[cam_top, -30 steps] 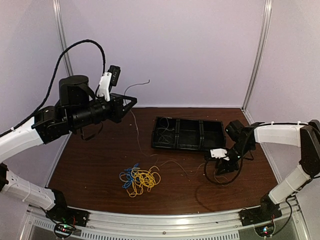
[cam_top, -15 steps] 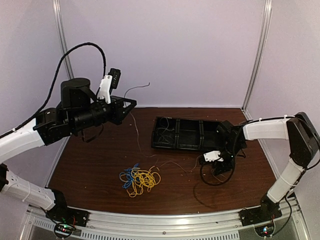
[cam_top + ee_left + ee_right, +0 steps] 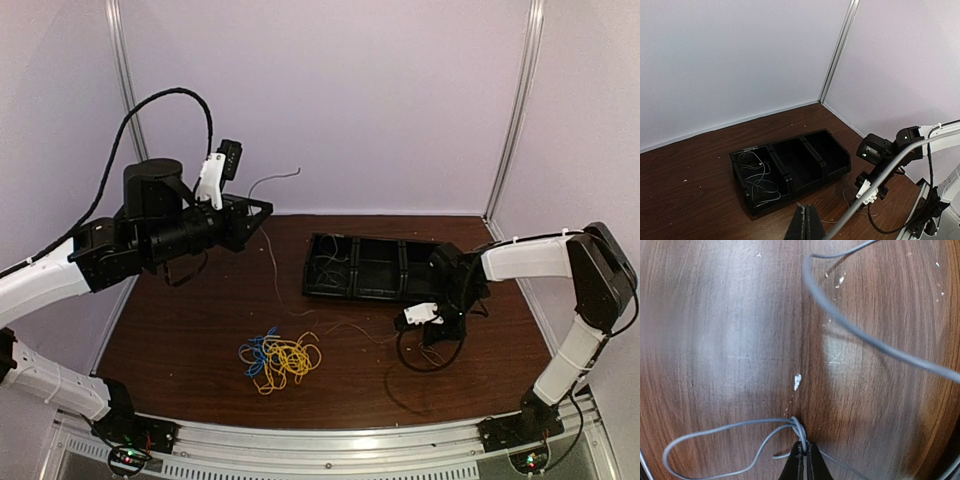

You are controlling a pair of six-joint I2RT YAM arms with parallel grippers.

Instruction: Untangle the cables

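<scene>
Cables (image 3: 282, 357), yellow and blue, sit tangled near centre of table (image 3: 170, 330); black tray (image 3: 360, 296) just right of centre holds a pale strand (image 3: 757, 180) in its left compartment. Grey cable (image 3: 272, 262) runs between arms: left gripper (image 3: 262, 210), raised far left, pinches one end; right gripper (image 3: 802, 462) is pressed together on a loop at the tabletop, clear only in its wrist view. Step: separating grey cable; next needs a gentle pull clear of the tangle

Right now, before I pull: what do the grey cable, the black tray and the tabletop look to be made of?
Grey cable: likely plastic-sheathed wire; smooth, matte, bends in soft loops.
Black tray: probably moulded plastic; thin uniform walls, slight sheen.
Tabletop: wood or wood-look laminate, cannot tell which; dark grain, glossy glare patches.
</scene>
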